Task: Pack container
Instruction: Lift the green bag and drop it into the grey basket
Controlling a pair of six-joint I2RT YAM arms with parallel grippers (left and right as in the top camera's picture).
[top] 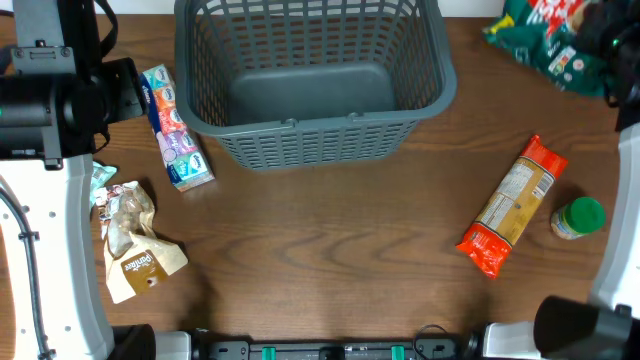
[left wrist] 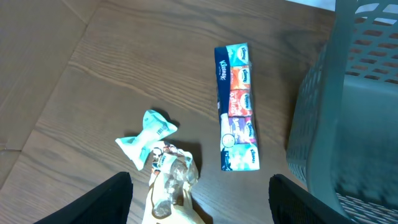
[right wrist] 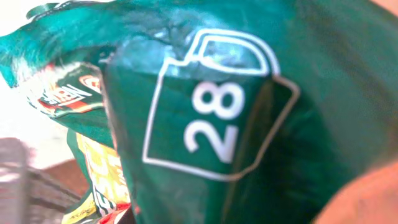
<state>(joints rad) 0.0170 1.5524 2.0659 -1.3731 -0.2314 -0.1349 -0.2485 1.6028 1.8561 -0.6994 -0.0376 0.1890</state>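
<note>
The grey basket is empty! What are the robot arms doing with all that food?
They're packing groceries into the basket, and nothing is inside yet. The right arm is up against the green bag. The left claw hangs open above the tissue pack. The orange packet and little jar wait on the table.

**Hidden, cropped and unreadable items**

- Basket [top: 310, 140]: far rim cut off by the overhead view's top edge.
- Green bag [top: 545, 40]: partly under the right gripper [top: 606, 42], whose jaws cannot be made out. It fills the right wrist view, blurred.
- Left gripper [left wrist: 200, 186]: fingers cropped at the bottom edge.
- Pasta pack [top: 510, 205]: print too small to read.
</note>
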